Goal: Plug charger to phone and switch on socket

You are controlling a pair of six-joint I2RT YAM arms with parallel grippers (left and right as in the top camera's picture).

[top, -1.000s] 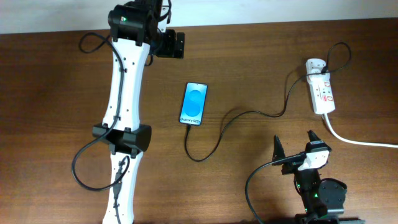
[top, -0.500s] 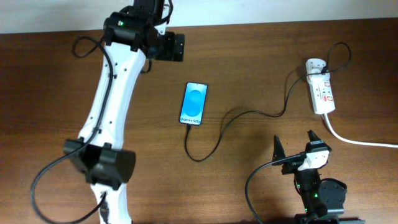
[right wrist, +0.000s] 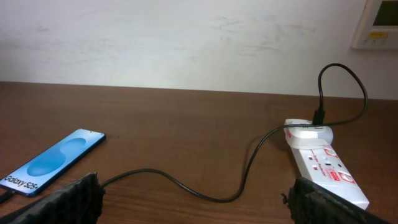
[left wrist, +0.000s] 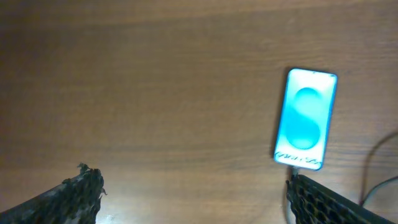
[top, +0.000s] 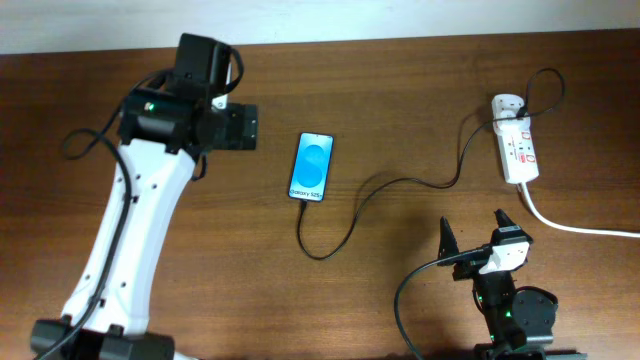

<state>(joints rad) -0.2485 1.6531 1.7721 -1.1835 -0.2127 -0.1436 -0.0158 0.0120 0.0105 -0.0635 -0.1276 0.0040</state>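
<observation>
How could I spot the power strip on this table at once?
Start at the far right of the brown table. There lies the socket, a small white oblong strip with red markings. Unlike the blue-screened phone mid-table, it trails a thick white cord.

Table (top: 400,90): dark brown wood, with the grain running along its length and a dull sheen in places. It fills nearly the whole overhead view. Its far edge runs slightly slanted across the top, and a pale strip (top: 420,18) lies beyond that edge.

Right wrist view: the wall (right wrist: 186,37) behind the table is off-white with faint scuffs and mottled marks. It meets the tabletop in a straight line. A cream box (right wrist: 379,23) is fixed high on the wall in the top right corner and is cut off by the frame. A dark panel shows on its face, too small to read.

Left wrist view: the wood looks soft and blurred.
</observation>
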